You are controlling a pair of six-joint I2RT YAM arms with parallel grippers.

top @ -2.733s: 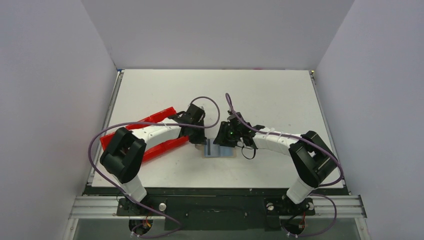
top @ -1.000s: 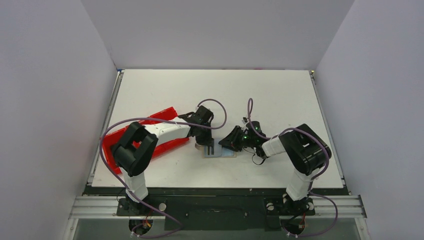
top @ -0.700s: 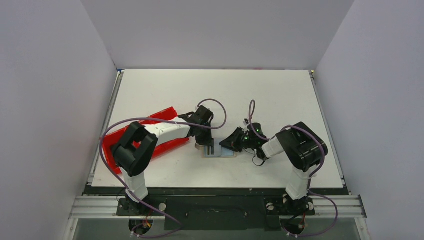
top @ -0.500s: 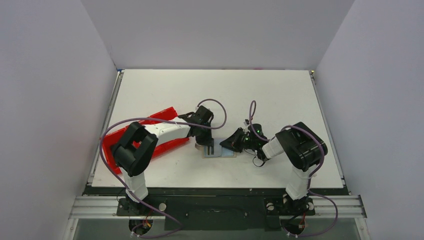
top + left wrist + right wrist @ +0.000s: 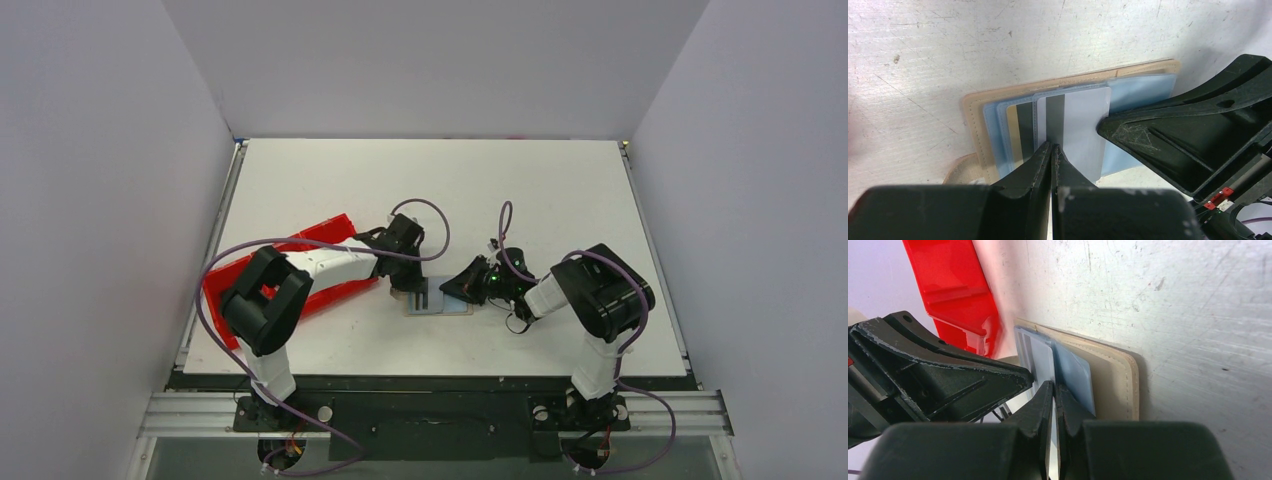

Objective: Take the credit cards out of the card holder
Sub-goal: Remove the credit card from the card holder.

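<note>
Two arms (image 5: 320, 265) bent low over card holder (image 5: 973, 107), left end effector (image 5: 1052, 150) closed, right end effector (image 5: 1054, 387) perhaps pinching pale card (image 5: 1042, 360).

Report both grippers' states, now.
Left gripper: closed, empty, tips pressing on the card holder.
Right gripper: closed, apparently pinching the white card by its edge.

I see my left end effector (image 5: 1052, 150) with both fingers pressed together, tips resting on the pale card (image 5: 1083, 130), which has a dark stripe. It lies fanned in the tan card holder (image 5: 973, 115) beside a gold card (image 5: 1012, 135). The black tip of the right end effector (image 5: 1104, 129) meets the pale card's right edge, on the scuffed white table (image 5: 998, 45).
</note>
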